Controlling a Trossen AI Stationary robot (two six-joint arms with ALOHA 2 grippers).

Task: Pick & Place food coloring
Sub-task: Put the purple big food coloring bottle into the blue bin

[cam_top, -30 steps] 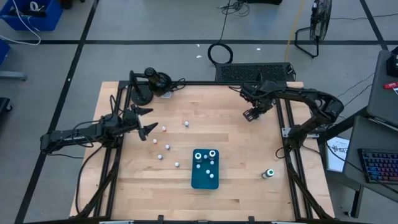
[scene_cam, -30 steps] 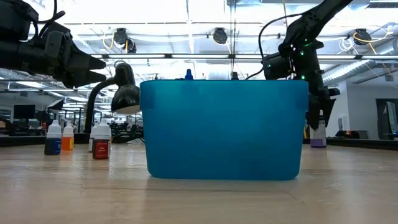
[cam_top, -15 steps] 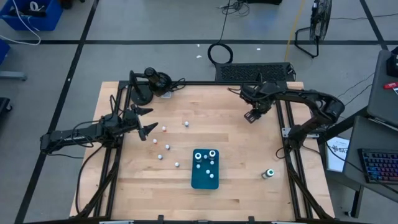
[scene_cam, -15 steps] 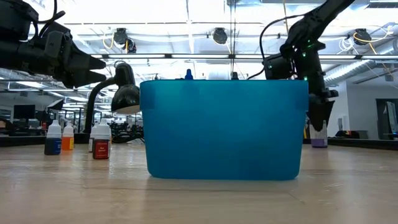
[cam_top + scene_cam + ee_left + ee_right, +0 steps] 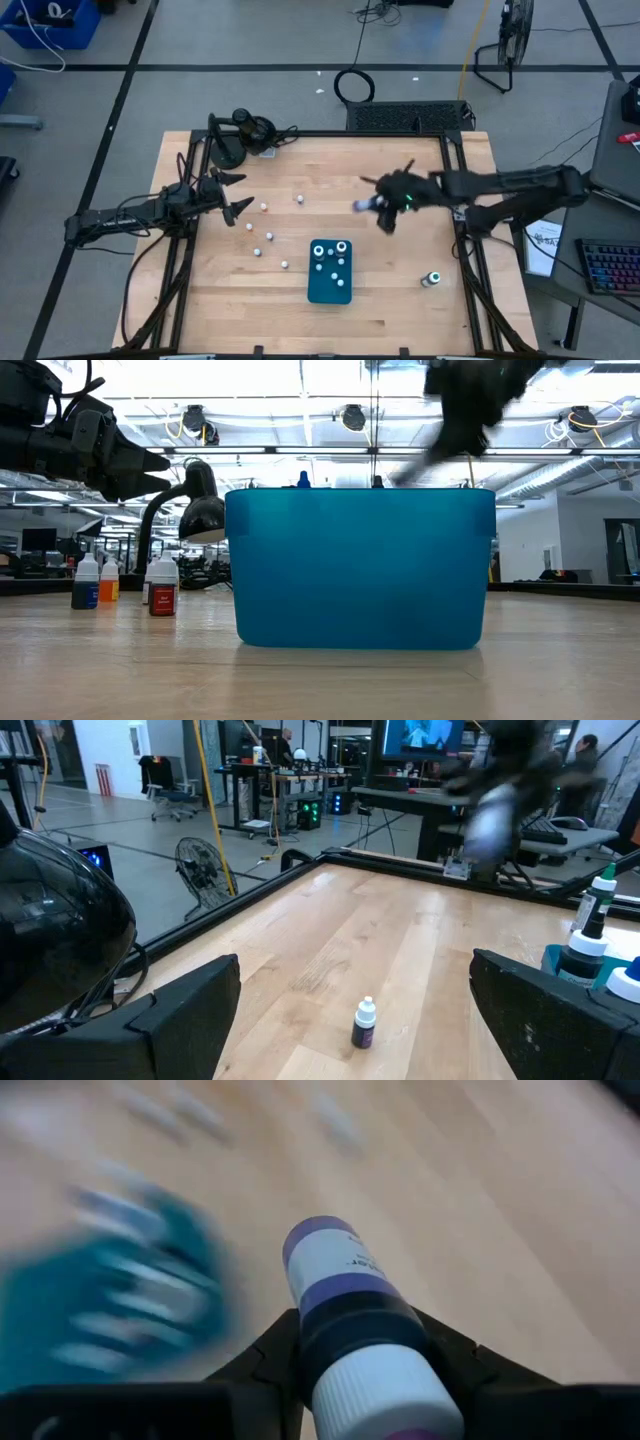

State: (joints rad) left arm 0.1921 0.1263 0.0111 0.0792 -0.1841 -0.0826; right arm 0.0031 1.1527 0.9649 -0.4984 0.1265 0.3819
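Right gripper (image 5: 385,212) clamped on a purple-labelled food coloring bottle (image 5: 350,1315) above mid-table, teal tray (image 5: 330,285) nearby, left gripper (image 5: 232,193) hanging wide open over the table's left side

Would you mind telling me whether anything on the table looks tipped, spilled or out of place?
Nothing looks spilled or damaged. One bottle stands alone near the table's right edge, far from the loose bottles on the left and those in the tray. The right hand grips a purple bottle by its sides.
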